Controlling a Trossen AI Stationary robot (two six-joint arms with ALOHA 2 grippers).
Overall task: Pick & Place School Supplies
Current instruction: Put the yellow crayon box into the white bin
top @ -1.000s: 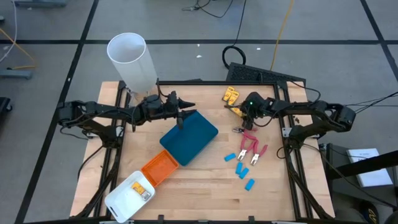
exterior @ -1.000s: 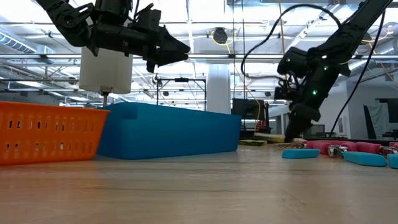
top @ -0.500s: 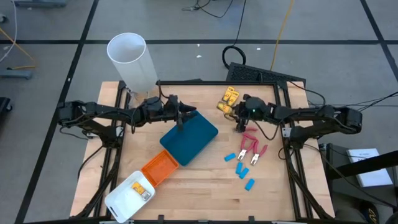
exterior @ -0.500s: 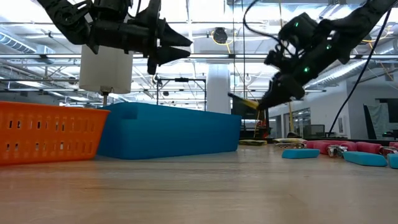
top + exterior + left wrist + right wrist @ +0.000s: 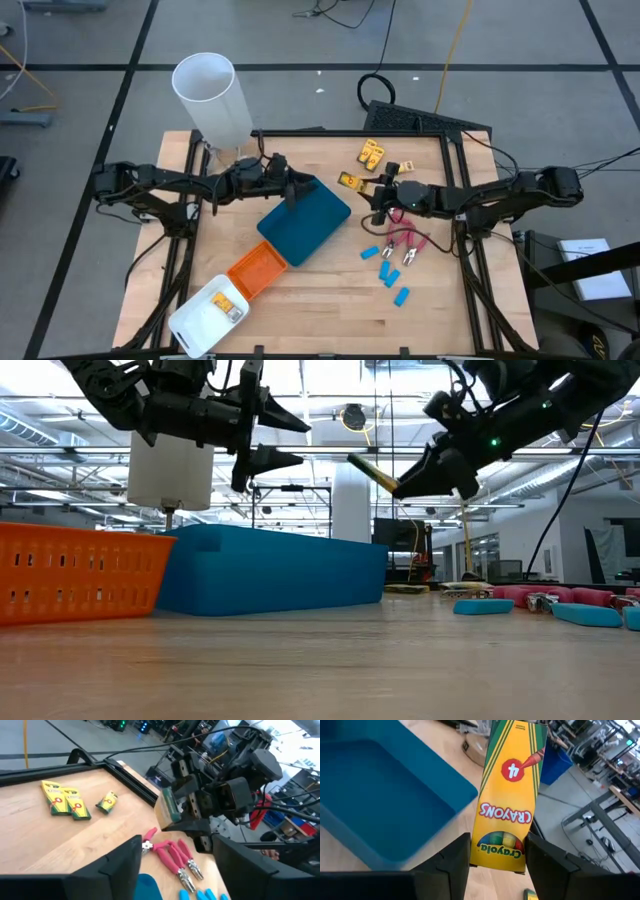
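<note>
R gripper (image 5: 372, 190) is up off the table, clamped on a yellow crayon box (image 5: 509, 795), carried in the air just beside the teal tray (image 5: 303, 221). L gripper (image 5: 285, 442) hovers over the tray's far corner w/ fingers spread apart, nothing between them. Other crayon boxes (image 5: 372, 152) lie near the table's far edge; pink-handled pliers (image 5: 405, 243) and blue pieces (image 5: 388, 272) sit on the R side.

The crayon box (image 5: 509, 795) is between the right gripper's (image 5: 497, 851) fingertips.
</note>
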